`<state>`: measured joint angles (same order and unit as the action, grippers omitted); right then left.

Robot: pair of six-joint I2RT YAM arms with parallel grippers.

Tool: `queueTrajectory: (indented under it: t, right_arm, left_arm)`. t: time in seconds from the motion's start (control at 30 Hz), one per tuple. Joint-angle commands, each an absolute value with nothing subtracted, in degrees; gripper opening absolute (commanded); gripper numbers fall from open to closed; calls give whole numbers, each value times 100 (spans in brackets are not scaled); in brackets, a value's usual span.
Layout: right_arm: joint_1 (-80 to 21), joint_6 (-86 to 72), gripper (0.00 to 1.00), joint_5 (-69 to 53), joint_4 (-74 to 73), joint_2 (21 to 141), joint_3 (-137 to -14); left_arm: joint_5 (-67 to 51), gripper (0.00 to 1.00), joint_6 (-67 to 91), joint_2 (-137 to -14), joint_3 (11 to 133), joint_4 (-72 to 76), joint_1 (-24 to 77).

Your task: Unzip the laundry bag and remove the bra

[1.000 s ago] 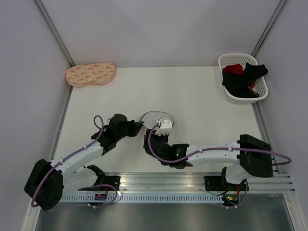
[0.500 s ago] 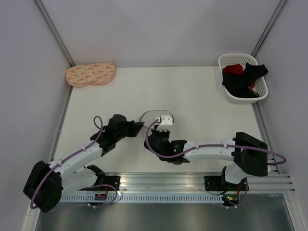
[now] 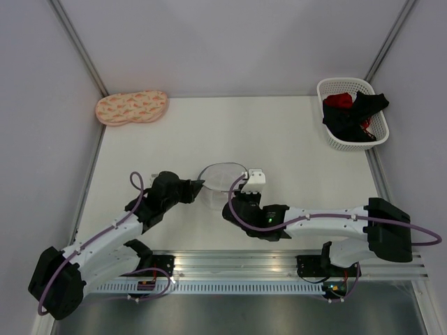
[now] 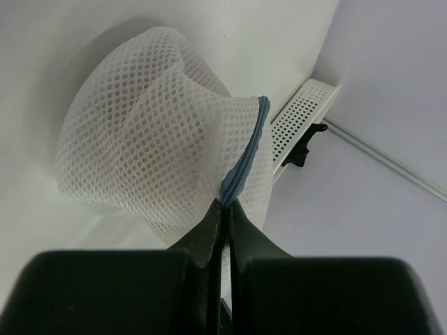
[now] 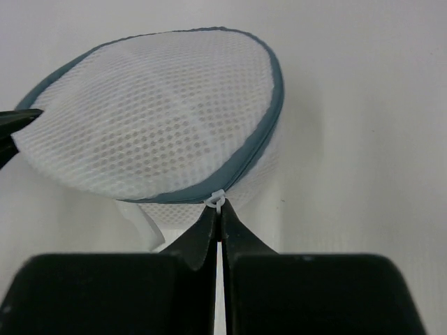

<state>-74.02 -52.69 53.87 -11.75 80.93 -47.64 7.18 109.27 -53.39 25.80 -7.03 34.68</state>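
While the laundry bag (image 3: 221, 179) sits on the bench (image 3: 279, 139) toward the near edge, roughly midway between the left and right edges, both arms meet at it from opposite sides. The left gripper (image 3: 198, 186) comes in from the bag's left, its jaws clenched together on the grey-blue zipper rim (image 4: 246, 162). In the left wrist view the fingertips (image 4: 222, 211) pinch the rim's near end, and the mesh bulges up and away beyond them.

The right gripper (image 3: 242, 188) reaches the bag from the right and near side. Its jaws are pressed tight on the small white zipper pull (image 5: 215, 201), which hangs at the lowest point of the rim, directly above the fingertips (image 5: 209, 222). From this wrist the bag (image 5: 160, 115) shows as a tilted disc of white mesh. The zipper band (image 5: 260, 143) runs closed around its edge, and the dark tip of the other gripper (image 5: 15, 122) touches its left end.

A faint pinkish tone shows through the mesh in the left wrist view (image 4: 140, 122), but what lies inside cannot be told.

At the bench's far right corner stands a white lattice basket (image 3: 340, 79) holding black and red garments (image 3: 349, 117). At the far left corner lies a peach two-lobed pad (image 3: 131, 107), well apart from the bag.
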Motion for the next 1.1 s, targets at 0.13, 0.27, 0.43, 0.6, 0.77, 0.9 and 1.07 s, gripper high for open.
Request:
queueTrajectory:
  t: [0.13,0.27,0.43,0.6,0.77,0.9,1.07]
  right_arm:
    - [-7400,-5977,0,5371,-3050,7322,-4764]
    - [-7418,-5906,0,5335,-2865,6979,-4570]
    - [-7400,-6126,0,5590,-3304,6935,-4553]
    - [-7330,-6249,0,5502,-3849,7101,-4623]
    - [-7321,-6083,0,5160,-3710,7093,-4570]
    - [-7321,-5854,0,4958,-3498,6953,-4544]
    - [-7321,-5477,0,4651,-3218,6891,-4658]
  left_arm:
    - [1160,2,10283,-5010,2426,-1055,3349]
    - [993,2,10310,-5124,2382,-984,3349]
    - [906,2,9968,-5168,2364,-704,3305]
    - [126,2,8600,-5440,2364,550,2963]
    - [-1359,5,7201,-6713,3092,1475,2409]
    - [-2522,49,6321,-7663,3989,1582,2294]
    - [-1971,99,5960,-7148,4280,997,2311]
